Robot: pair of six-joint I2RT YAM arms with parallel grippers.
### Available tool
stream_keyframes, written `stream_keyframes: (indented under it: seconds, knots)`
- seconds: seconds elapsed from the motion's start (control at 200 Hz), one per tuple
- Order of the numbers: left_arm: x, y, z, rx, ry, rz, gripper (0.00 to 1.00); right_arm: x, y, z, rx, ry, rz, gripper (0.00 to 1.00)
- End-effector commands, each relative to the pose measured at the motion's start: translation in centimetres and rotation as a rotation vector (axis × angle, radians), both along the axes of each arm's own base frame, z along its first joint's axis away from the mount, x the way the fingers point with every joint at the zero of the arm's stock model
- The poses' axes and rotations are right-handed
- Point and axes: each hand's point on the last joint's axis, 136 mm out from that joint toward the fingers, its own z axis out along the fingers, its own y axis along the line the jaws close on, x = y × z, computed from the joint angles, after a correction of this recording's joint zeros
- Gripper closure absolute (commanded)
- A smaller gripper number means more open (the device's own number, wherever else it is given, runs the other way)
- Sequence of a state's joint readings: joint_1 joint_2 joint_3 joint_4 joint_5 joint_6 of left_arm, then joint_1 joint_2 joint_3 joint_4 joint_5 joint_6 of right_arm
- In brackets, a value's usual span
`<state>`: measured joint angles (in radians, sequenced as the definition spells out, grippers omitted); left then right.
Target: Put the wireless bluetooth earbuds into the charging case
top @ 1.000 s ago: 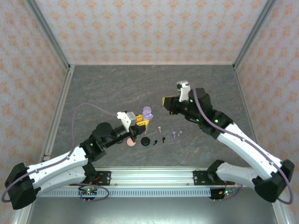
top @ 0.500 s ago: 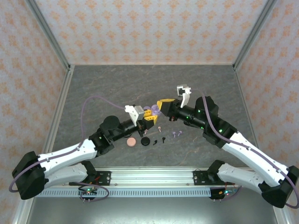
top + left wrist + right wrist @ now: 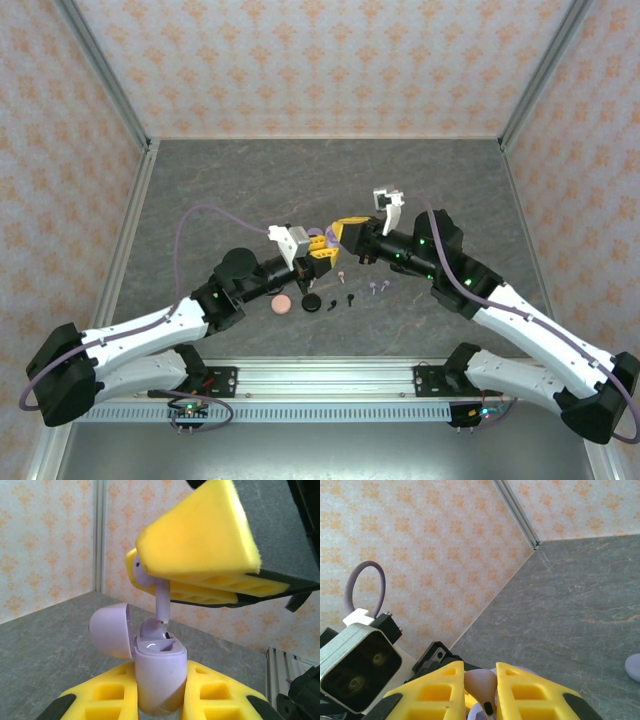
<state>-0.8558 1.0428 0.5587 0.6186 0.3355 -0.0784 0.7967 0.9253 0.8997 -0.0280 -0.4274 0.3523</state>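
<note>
Above the middle of the grey counter (image 3: 200,200), the left hand (image 3: 316,254) is clamped on an open lavender charging case (image 3: 159,672), while the right hand (image 3: 480,672) pinches a lavender earbud (image 3: 162,600), stem down at the case's mouth.

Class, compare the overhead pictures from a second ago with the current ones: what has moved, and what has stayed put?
The left gripper, shut on the open lavender case, edged rightward. The right gripper, shut on a lavender earbud, swung left to meet it, and the earbud now hangs stem down over the open case. Nothing was gripped or released. The pink case, black case and loose earbuds stayed put.
</note>
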Motion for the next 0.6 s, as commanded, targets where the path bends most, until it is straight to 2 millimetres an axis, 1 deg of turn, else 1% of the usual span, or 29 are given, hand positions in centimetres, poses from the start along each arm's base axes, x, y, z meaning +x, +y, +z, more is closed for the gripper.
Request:
stream_keyframes:
  seconds: [0.0,0.37,0.596]
  knots:
    - [0.0,-0.1,2.5,-0.055,-0.048,0.003,1.0,-0.4,0.4,-0.1,0.015,-0.003,0.022,0.82]
    - [0.0,-0.1,2.4,-0.054,-0.046,0.006,1.0,-0.3,0.2,-1.6,-0.024,0.017,0.009,0.82]
    - [0.0,-0.1,2.3,-0.052,-0.045,0.006,1.0,-0.5,0.1,-2.0,-0.041,0.023,0.009,0.82]
